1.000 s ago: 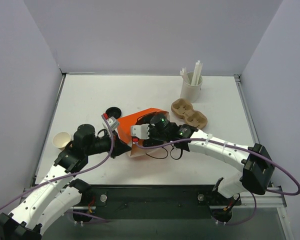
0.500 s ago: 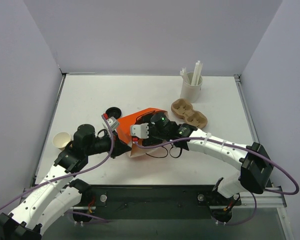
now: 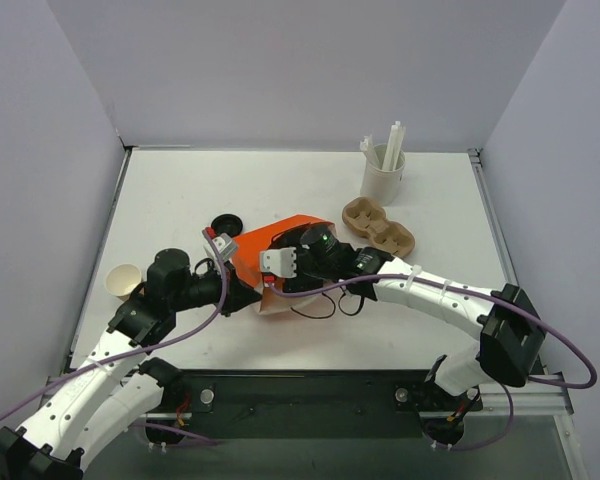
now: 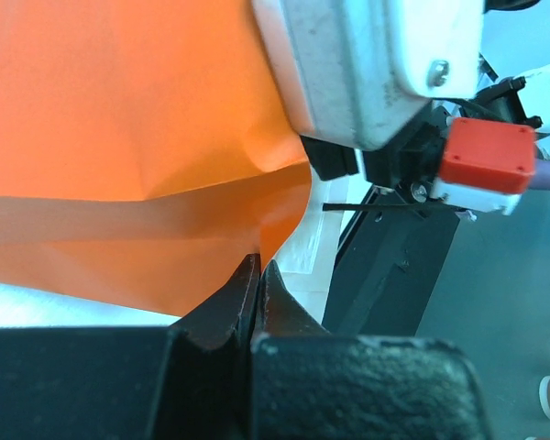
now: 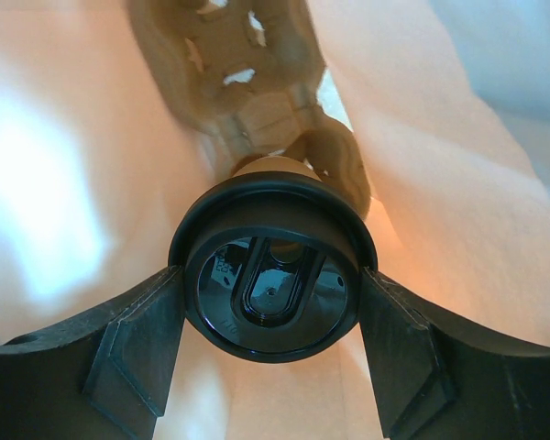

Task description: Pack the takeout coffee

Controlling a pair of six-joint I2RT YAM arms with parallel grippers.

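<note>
The right end effector (image 5: 270, 316) was gripping the small tan kraft paper cup with round black plastic lid (image 5: 273, 270), centre of its wrist frame, inside the orange paper bag (image 3: 280, 240). The left end effector (image 4: 257, 280) was pinched tight on that bag's edge.

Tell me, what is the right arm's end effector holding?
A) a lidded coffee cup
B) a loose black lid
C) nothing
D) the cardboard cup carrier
A: the right end effector has one finger on each side of the coffee, pressed against its black lid, with the tan cup just visible behind it.
</note>
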